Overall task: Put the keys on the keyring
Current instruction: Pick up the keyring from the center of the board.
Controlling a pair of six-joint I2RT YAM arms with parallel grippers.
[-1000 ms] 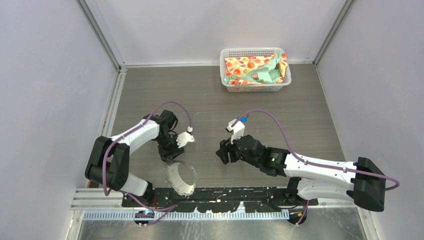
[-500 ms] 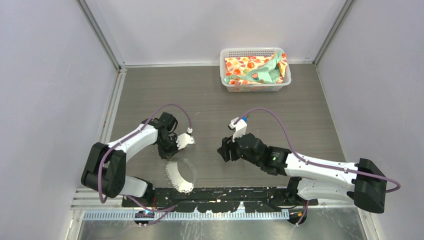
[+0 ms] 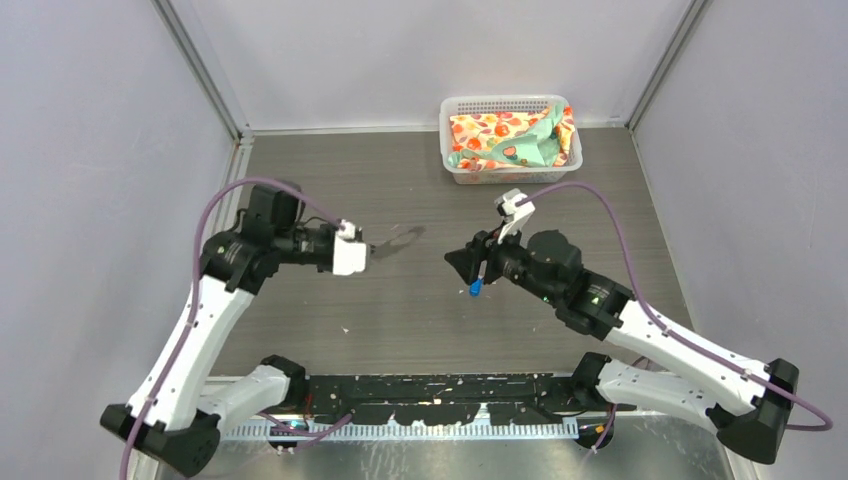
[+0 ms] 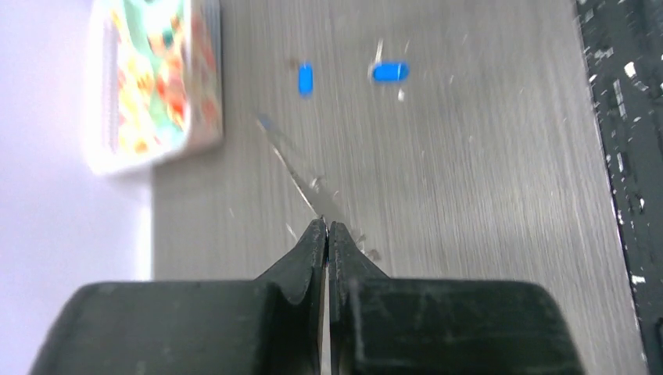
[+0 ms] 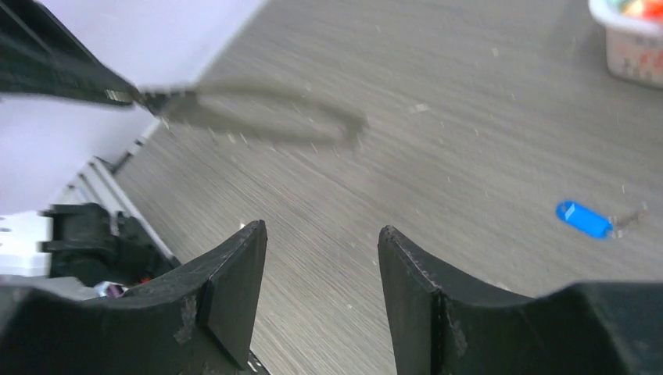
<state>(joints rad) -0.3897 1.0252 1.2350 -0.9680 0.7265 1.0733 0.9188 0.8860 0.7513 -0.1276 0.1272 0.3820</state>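
Note:
My left gripper point(image 3: 372, 248) is shut on the keyring point(image 3: 398, 240), a thin, flat grey ring held in the air and reaching toward the right arm. The left wrist view shows my left gripper point(image 4: 327, 223) pinching the keyring point(image 4: 288, 160) edge-on. Two blue-headed keys point(image 4: 306, 79) point(image 4: 389, 72) lie on the table beyond it. My right gripper point(image 3: 453, 262) hovers open and empty, facing the ring, with one key point(image 3: 474, 290) on the table just below it. In the right wrist view the right gripper point(image 5: 320, 230) stands open, the keyring point(image 5: 266, 117) is ahead and a key point(image 5: 582, 219) lies to the right.
A white plastic basket point(image 3: 450, 135) with colourful cloth stands at the back right of the table. A black rail point(image 3: 440, 395) runs along the near edge between the arm bases. Walls close in the left, back and right sides.
The left gripper shut on the keyring near the front edge, lifted it off the table and carried it back toward the centre. The right arm rose and moved slightly back-right.

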